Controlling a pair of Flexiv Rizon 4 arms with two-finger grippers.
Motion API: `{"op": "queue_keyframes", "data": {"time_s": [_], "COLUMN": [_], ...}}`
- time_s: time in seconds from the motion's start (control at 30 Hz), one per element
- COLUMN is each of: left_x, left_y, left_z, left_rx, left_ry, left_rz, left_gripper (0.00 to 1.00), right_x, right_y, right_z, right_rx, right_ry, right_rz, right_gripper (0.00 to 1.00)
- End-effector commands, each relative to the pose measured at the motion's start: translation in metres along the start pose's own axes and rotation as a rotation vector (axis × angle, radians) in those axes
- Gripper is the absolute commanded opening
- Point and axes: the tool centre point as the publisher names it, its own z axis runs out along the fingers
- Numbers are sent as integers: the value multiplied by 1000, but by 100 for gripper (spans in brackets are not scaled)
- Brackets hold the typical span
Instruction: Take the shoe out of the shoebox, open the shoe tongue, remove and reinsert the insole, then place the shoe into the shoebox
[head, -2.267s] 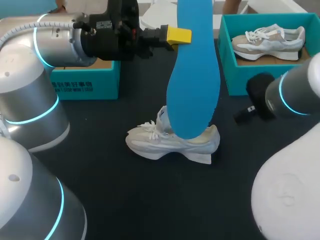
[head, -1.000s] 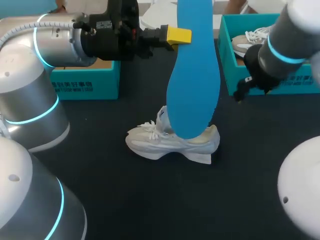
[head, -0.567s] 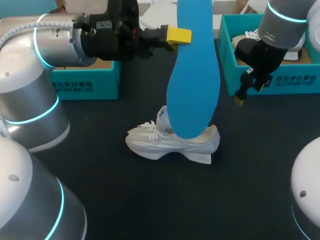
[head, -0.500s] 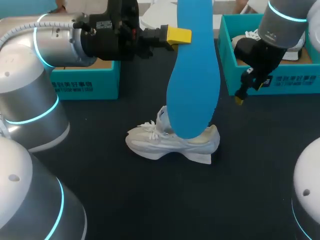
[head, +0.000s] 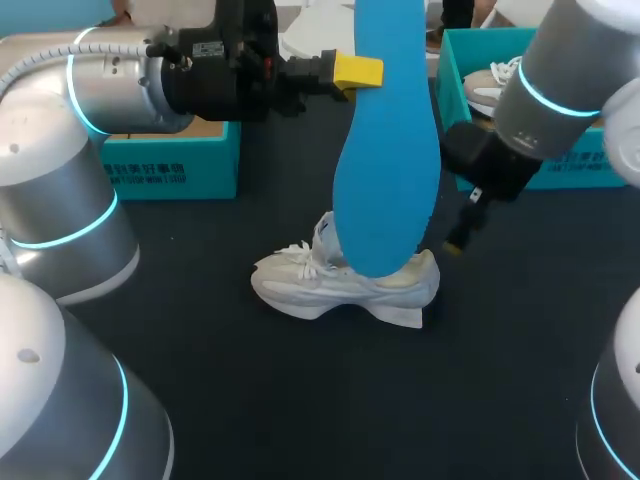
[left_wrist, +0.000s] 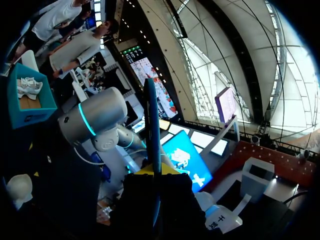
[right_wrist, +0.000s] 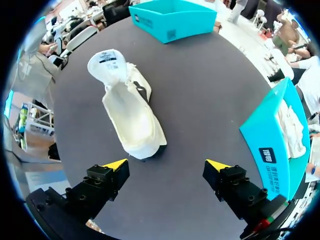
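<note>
- I see the pale shoe (head: 345, 285) upright on its sole on the bench (head: 300, 400), tongue pulled open.
- The blue insole (head: 385, 150) hangs on end, its lower tip above the shoe.
- The teal shoebox (head: 170, 165) sits open, well apart.

The insole (head: 385, 150) is plain bright blue, with no pattern. The shoe (head: 345, 282) is off-white with pale grey panels and white laces, and its lining looks cream in my right wrist view. The table (head: 250, 400) is matt black. The left shoebox (head: 170, 165) and the right shoebox (head: 455, 100) are teal with small black print. My left pincer (head: 362, 70) and right pincer (right_wrist: 167, 165) have yellow tips on black fingers. My left arm (head: 110, 80) and right arm (head: 560, 85) are silver with glowing cyan rings.
</note>
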Motion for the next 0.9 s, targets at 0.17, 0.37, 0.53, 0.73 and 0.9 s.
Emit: {"op": "queue_keyframes", "data": {"time_s": [0.17,0.37,0.53,0.73,0.9], "left_x": [-1,-1,-1,-1,-1], "left_y": [-1,-1,-1,-1,-1], "left_z": [1,1,1,1,1], "left_rx": [0,0,0,0,0], "left_ry": [2,2,2,2,2], "left_rz": [1,1,1,1,1], "left_gripper": [0,0,0,0,0], "right_x": [23,35,42,42,42], "right_y": [21,37,43,43,43], "right_z": [13,23,28,28,28], "right_rx": [66,86,149,149,149], "right_ry": [28,70,33,33,33], "right_rz": [-136,-292,-356,-356,-356], "right_gripper": [100,100,100,100,100]}}
